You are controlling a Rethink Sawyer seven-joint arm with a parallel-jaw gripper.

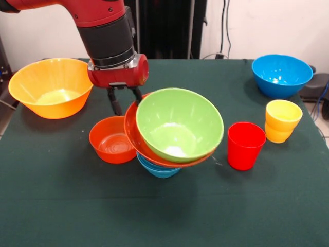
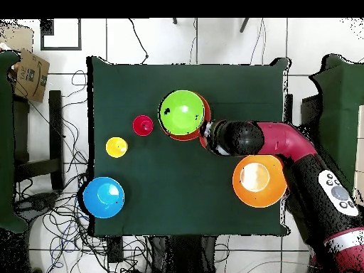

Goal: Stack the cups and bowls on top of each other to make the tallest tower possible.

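The tower stands mid-table: a green bowl [image 1: 177,126] [image 2: 181,114] nested in a red-orange bowl [image 1: 134,135] [image 2: 205,114], both tilted on a small blue bowl [image 1: 158,169]. My gripper [image 1: 125,103] [image 2: 206,132] is at the tower's far-left rim, its two fingers apart. One finger [image 1: 115,102] is outside the rim, the other is inside it. A small red-orange bowl [image 1: 110,140] lies left of the tower. The red cup [image 1: 245,145] [image 2: 142,125] and the yellow cup [image 1: 281,121] [image 2: 116,147] stand upright to the right.
A big orange-yellow bowl [image 1: 51,86] [image 2: 259,180] sits at the far left corner and a big blue bowl [image 1: 281,74] [image 2: 104,197] at the far right, on the dark green table [image 1: 164,216]. My arm hides the small red-orange bowl in the overhead view.
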